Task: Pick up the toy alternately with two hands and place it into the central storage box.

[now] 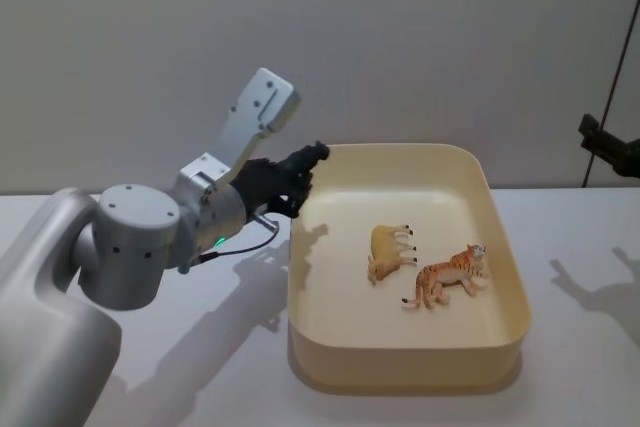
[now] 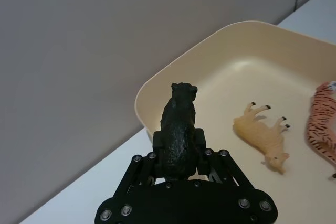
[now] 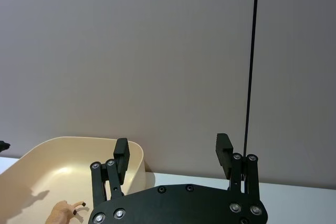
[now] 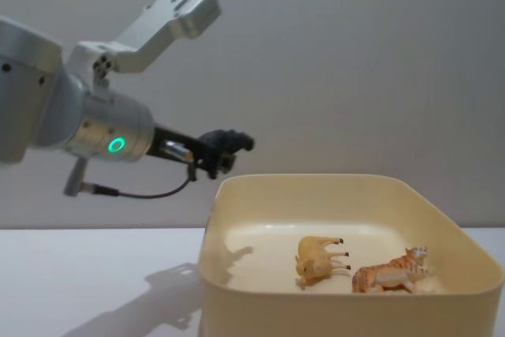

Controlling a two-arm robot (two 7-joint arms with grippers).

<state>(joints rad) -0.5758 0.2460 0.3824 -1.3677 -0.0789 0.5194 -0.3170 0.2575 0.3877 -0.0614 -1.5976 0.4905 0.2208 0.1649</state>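
A black toy animal (image 1: 310,158) (image 2: 178,114) (image 4: 233,141) hangs in the air above the far left corner of the central storage box (image 1: 400,369) (image 2: 157,85) (image 4: 316,313), a large cream-yellow tub. My left gripper (image 1: 288,185) (image 2: 179,142) (image 4: 211,155) is shut on the toy's rear, and the toy's head points toward the tub. On the tub floor lie a tan animal (image 1: 390,250) (image 2: 265,135) (image 4: 319,256) and a striped tiger (image 1: 450,275) (image 4: 390,274). My right gripper (image 3: 172,156) stands open with nothing in it, raised off to the tub's right.
The tub sits on a white table (image 1: 200,347) against a grey wall. My right gripper (image 1: 608,145) shows at the right edge of the head view. A cable (image 4: 134,192) loops under the left arm.
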